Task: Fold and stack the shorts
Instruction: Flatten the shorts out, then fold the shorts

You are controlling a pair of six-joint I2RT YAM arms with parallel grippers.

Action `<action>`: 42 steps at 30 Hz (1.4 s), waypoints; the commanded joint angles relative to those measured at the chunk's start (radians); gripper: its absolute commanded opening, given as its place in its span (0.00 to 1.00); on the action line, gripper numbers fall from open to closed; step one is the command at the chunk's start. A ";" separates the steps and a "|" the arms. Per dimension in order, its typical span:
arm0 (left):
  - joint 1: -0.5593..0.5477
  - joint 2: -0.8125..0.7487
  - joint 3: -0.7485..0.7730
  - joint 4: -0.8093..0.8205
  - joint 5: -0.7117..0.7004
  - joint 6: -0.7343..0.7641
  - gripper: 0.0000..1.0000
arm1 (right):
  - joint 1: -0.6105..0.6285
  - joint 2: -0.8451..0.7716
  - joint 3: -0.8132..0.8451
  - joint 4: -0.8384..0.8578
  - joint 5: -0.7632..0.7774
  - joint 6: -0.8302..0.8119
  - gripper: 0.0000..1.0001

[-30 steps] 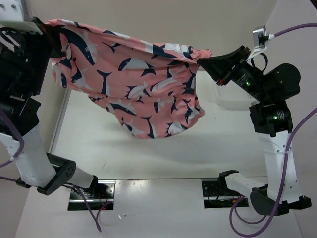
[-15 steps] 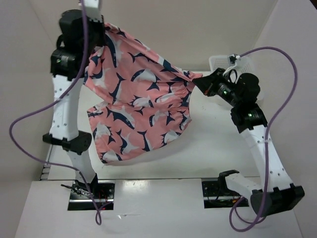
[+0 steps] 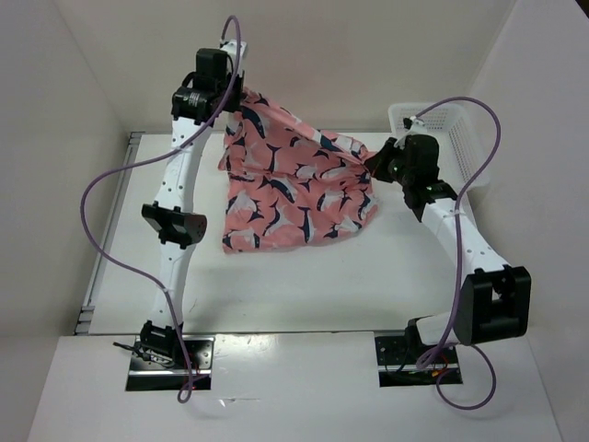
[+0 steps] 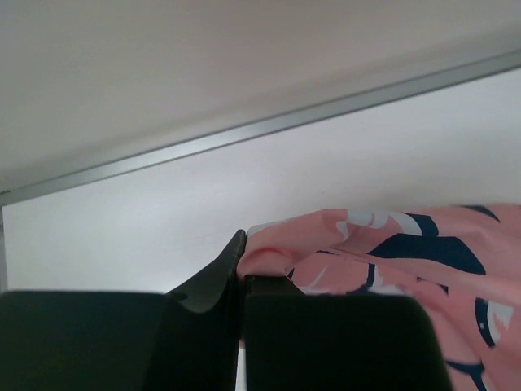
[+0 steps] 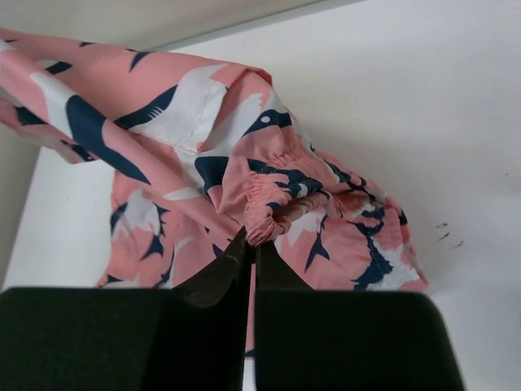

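The salmon-pink shorts (image 3: 293, 189) with dark whale shapes hang stretched between my two grippers near the back of the table, their lower part resting on the tabletop. My left gripper (image 3: 232, 103) is shut on the top left edge of the shorts (image 4: 342, 236), high above the table. My right gripper (image 3: 371, 162) is shut on the gathered elastic waistband (image 5: 281, 204) at the right side, lower down. In the right wrist view the cloth drapes away below the fingertips.
A white mesh basket (image 3: 451, 129) stands at the back right, just behind the right arm. The back wall and a metal rail (image 3: 129, 152) border the table at the left and rear.
Both arms have come down away from the camera toward the tabletop, carrying the shorts along. The cloth has dropped from hanging in the air to partly lying on the tabletop.
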 commanded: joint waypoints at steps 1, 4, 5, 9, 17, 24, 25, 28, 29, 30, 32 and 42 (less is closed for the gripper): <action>0.036 -0.030 0.106 -0.052 -0.003 0.026 0.00 | -0.018 0.022 -0.017 0.050 0.089 -0.080 0.00; 0.047 -0.018 0.106 -0.221 0.043 0.026 0.00 | -0.018 0.033 -0.017 0.004 0.089 -0.114 0.00; 0.047 -0.018 0.106 -0.300 0.043 0.026 0.00 | -0.018 0.033 -0.017 -0.012 0.098 -0.114 0.00; 0.056 -0.101 -0.039 -0.352 0.058 0.026 0.00 | -0.018 0.042 0.015 -0.117 0.076 -0.180 0.00; -0.094 -0.670 -1.251 0.017 -0.059 0.026 0.02 | -0.018 0.028 0.003 -0.294 0.028 -0.284 0.00; -0.218 -0.873 -1.650 0.101 -0.167 0.026 0.05 | -0.036 0.027 -0.006 -0.380 0.017 -0.433 0.00; -0.228 -0.887 -1.676 0.101 -0.167 0.026 0.06 | -0.036 0.039 -0.015 -0.392 0.008 -0.456 0.00; -0.272 -0.915 -1.762 0.101 -0.167 0.026 0.10 | -0.036 0.059 -0.015 -0.433 0.025 -0.562 0.00; -0.293 -0.915 -1.774 0.090 -0.158 0.026 0.10 | -0.036 0.059 -0.015 -0.443 0.039 -0.589 0.00; -0.303 -0.924 -1.774 0.070 -0.147 0.026 0.12 | -0.036 0.068 -0.015 -0.455 0.055 -0.616 0.00; -0.329 -0.924 -1.774 0.039 -0.123 0.026 0.18 | -0.036 0.068 -0.030 -0.464 0.080 -0.694 0.00; -0.456 -0.996 -1.778 -0.160 0.080 0.026 0.62 | -0.026 0.050 -0.107 -0.531 0.157 -0.875 0.65</action>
